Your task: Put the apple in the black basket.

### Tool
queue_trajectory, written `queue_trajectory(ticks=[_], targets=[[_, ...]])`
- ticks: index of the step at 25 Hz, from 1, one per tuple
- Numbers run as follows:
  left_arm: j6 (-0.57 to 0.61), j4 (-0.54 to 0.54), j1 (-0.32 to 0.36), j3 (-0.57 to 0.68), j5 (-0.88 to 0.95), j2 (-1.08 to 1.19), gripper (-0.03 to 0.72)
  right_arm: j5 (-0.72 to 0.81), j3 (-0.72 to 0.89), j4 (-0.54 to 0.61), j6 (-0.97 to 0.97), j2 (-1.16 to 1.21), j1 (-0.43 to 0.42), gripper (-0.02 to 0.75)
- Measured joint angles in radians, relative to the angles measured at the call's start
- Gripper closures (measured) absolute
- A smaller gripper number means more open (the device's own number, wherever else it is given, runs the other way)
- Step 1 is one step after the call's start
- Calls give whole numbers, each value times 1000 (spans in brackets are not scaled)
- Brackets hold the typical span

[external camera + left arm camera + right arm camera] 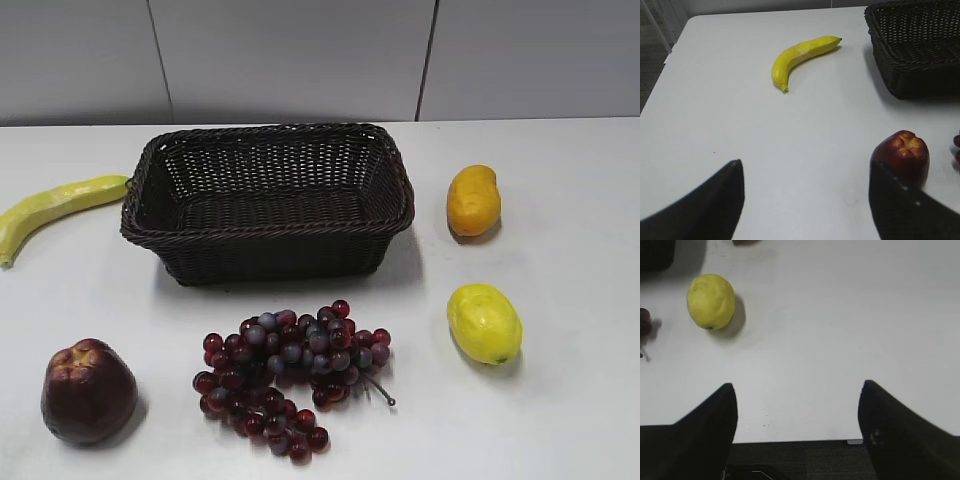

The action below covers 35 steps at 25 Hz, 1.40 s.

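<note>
The dark maroon apple [88,391] stands on the white table at the front left. In the left wrist view the apple [902,155] is just beyond the right finger of my left gripper [805,167], which is open and empty. The black basket [268,200] sits empty at the back middle, and its corner also shows in the left wrist view [912,45]. My right gripper [797,390] is open and empty over the table's front edge. Neither gripper shows in the exterior view.
A banana [55,207] lies left of the basket and shows in the left wrist view [800,55]. A bunch of grapes [290,375] lies in front of the basket. A lemon [484,322] lies right, also in the right wrist view [711,301], with an orange-yellow mango [473,200] behind it.
</note>
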Motion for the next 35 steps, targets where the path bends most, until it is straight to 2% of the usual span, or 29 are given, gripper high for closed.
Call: queue_trajectory(ticks=[13, 22, 26, 30, 35], targets=[[0, 1, 1, -7, -2, 13, 113, 1, 0, 0, 0, 0, 0, 167], [-4, 4, -9, -132, 29, 329, 113, 0, 0, 0, 0, 0, 0, 167], [-8, 3, -41, -151, 14, 449, 113, 1, 0, 0, 0, 0, 0, 167], [-8, 0, -112, -164, 8, 529, 113, 1, 0, 0, 0, 0, 0, 167], [-8, 0, -165, -220, 14, 656, 113, 1, 0, 0, 0, 0, 0, 167]])
